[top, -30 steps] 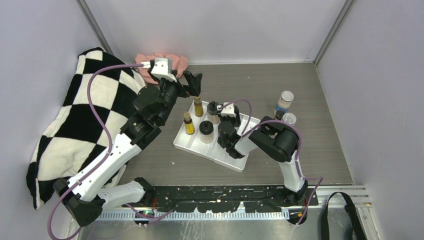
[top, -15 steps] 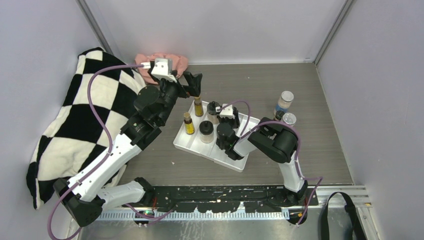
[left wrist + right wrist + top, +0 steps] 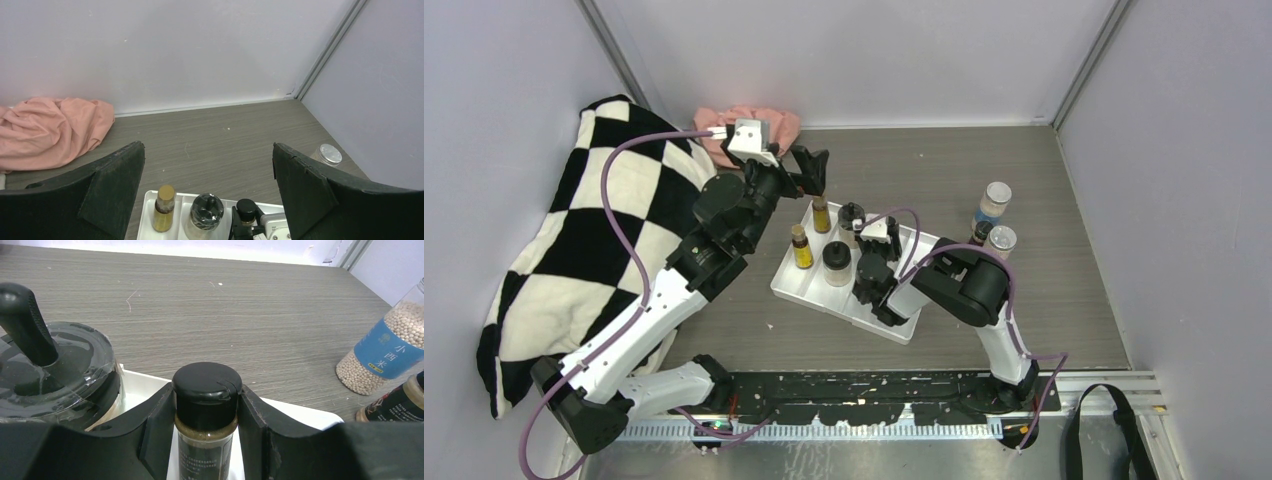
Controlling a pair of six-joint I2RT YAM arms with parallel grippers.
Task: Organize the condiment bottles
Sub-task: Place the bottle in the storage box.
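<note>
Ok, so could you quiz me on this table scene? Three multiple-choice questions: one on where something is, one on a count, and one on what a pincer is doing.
1. Where does the pink cloth lie?
A) at the near edge, between the arms
B) in the far right corner
C) by the back wall, on the left

2. How many yellow, brown-capped bottles stand in the white tray?
A) one
B) two
C) four

3. What is the right pincer doing?
A) clamping a black-capped bottle
B) gaping wide and empty
C) pointing at the ceiling

Answers:
1 C: the cloth is bunched against the back wall, left of the tray.
2 B: the overhead view shows two of them at the tray's left end.
3 A: the wrist view shows a finger pressed to each side of the bottle.
</note>
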